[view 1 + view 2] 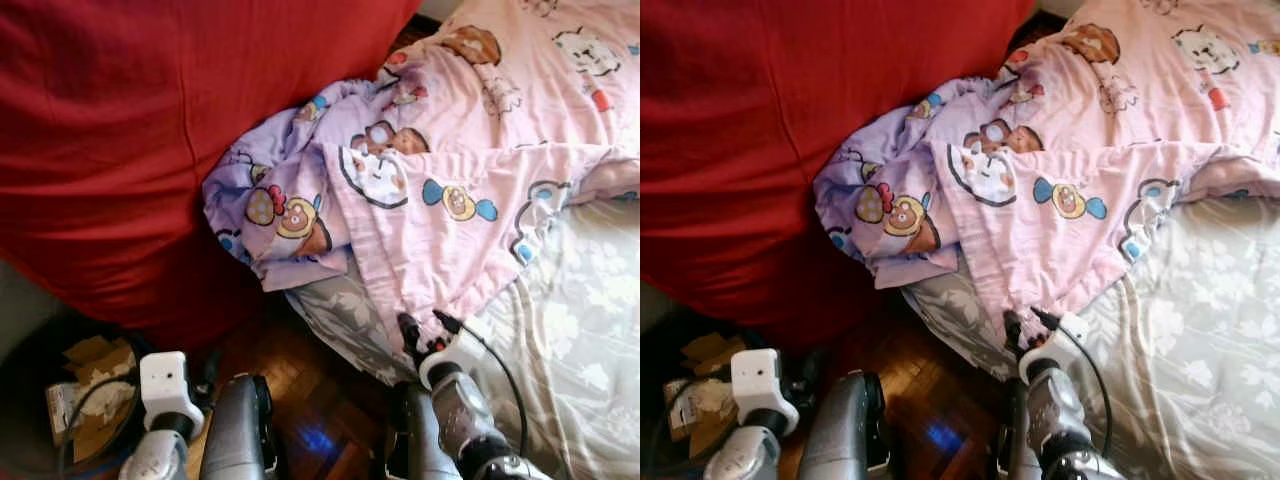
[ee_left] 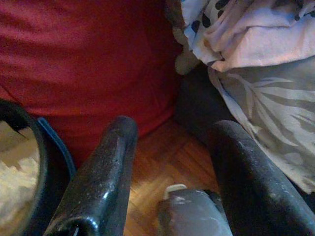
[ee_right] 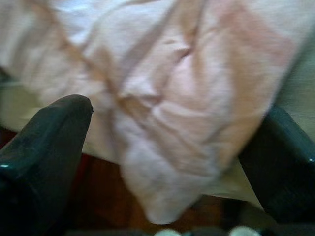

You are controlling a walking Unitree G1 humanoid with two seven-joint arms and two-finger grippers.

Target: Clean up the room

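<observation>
my right gripper (image 1: 428,327) is spread at the hanging corner of the pink blanket (image 1: 450,190), nothing pinched yet. the blanket lies rumpled across the bed (image 1: 580,330) against the red beanbag (image 1: 130,140). my left gripper (image 2: 172,167), also spread, waits low by the bin (image 1: 30,400). i judge tidying barely started.

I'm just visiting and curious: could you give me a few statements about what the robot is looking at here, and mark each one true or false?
1. The right gripper is open at the hanging corner of the pink cartoon blanket. True.
2. The blanket lies folded flat. False: it is crumpled, bunched against the red cushion.
3. The left gripper holds the blanket. False: it is open and low over the wooden floor.
4. A dark bin with cardboard scraps stands on the robot's left. True.
5. The bed sheet is plain blue. False: it is grey with a pale leaf print.
</observation>
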